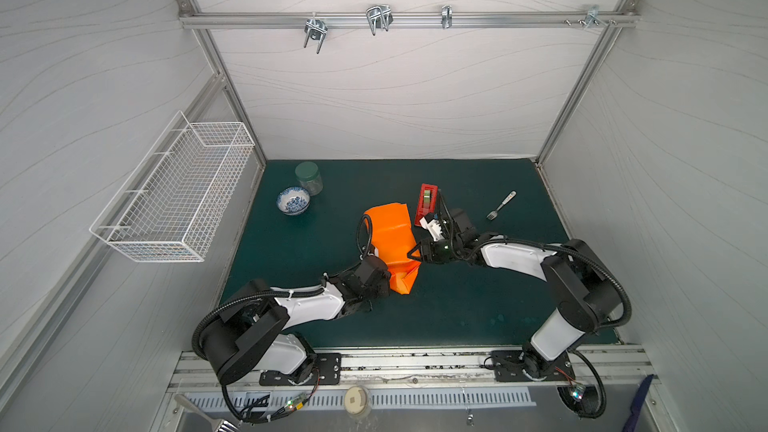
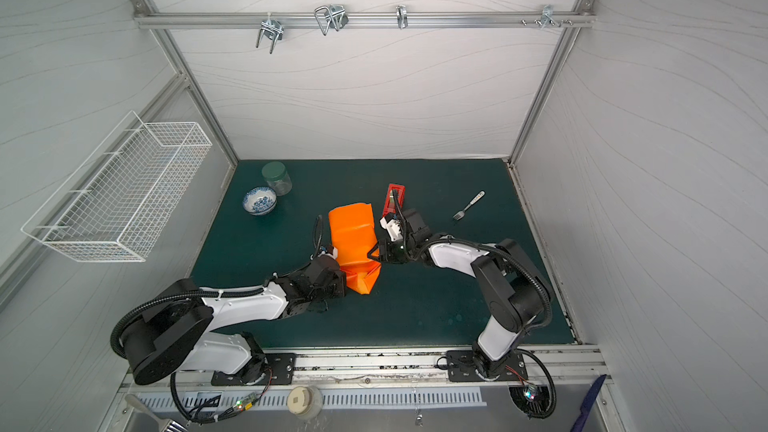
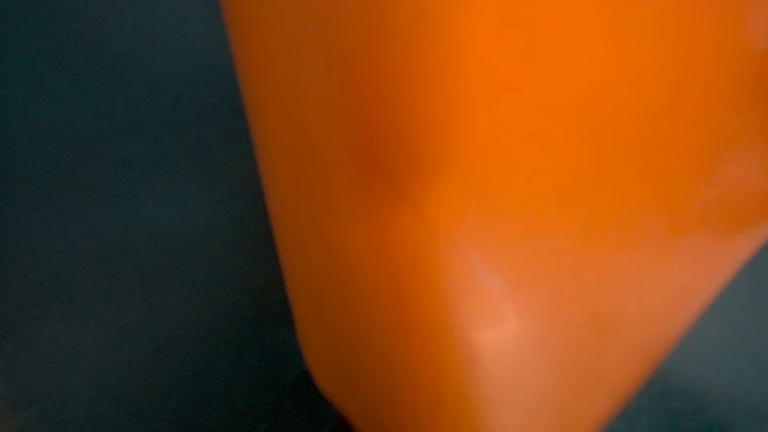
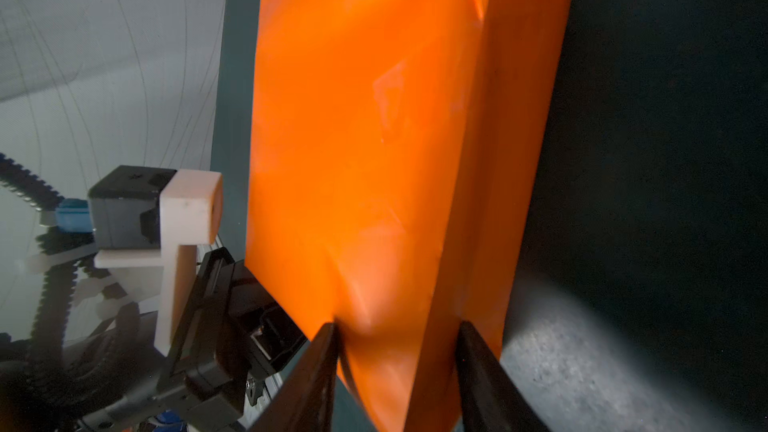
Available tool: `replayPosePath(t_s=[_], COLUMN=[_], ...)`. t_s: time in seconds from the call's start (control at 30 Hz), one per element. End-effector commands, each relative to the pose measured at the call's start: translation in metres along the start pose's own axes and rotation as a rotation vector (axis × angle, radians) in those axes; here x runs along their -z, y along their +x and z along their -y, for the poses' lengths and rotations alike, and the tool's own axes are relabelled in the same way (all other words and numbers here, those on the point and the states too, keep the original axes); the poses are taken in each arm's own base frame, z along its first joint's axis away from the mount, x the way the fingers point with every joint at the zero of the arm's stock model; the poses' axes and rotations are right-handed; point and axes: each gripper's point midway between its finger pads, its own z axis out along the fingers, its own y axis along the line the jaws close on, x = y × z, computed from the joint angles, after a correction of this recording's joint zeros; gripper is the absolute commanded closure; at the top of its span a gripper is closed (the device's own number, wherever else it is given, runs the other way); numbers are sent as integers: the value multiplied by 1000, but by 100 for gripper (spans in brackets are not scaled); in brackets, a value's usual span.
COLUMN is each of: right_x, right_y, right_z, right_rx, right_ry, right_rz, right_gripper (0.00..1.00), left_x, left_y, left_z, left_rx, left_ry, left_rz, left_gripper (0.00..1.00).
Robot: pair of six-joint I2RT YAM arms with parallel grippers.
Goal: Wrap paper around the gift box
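Note:
The orange paper [image 1: 390, 238] [image 2: 353, 238] lies folded into a long parcel in the middle of the green mat. The gift box is hidden, with only paper showing. My right gripper [image 1: 417, 256] [image 2: 372, 254] [image 4: 398, 326] is shut on the parcel's right edge, one dark finger pressing each face of the paper [image 4: 374, 139]. My left gripper [image 1: 382, 274] sits against the parcel's near left end, its fingertips hidden under the wrist. Blurred paper [image 3: 498, 160] fills the left wrist view, so no jaws show there. I cannot see whether paper lies between them.
A red tape dispenser [image 1: 427, 203] lies just behind the right gripper. A fork [image 1: 501, 204] lies to the right, with a blue-patterned bowl [image 1: 293, 200] and a green-lidded jar [image 1: 309, 177] at the back left. A white wire basket [image 1: 174, 193] hangs on the left wall.

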Motion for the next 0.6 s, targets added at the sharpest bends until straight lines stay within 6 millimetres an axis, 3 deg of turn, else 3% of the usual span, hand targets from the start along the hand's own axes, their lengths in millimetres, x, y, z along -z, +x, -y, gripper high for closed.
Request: replayPosePath(t_s=[0.0, 0.57], right_x=[-7, -7], right_y=[22, 21], right_z=[24, 20], right_rx=[-39, -30], right_ry=[84, 85], right_rz=[-59, -54], right_gripper=[54, 54], left_x=[-3, -6], left_y=[18, 55], left_z=[-7, 7], left_rx=[-18, -52], left_ry=[-29, -21], left_rz=[-50, -131], left_gripper=[100, 100])
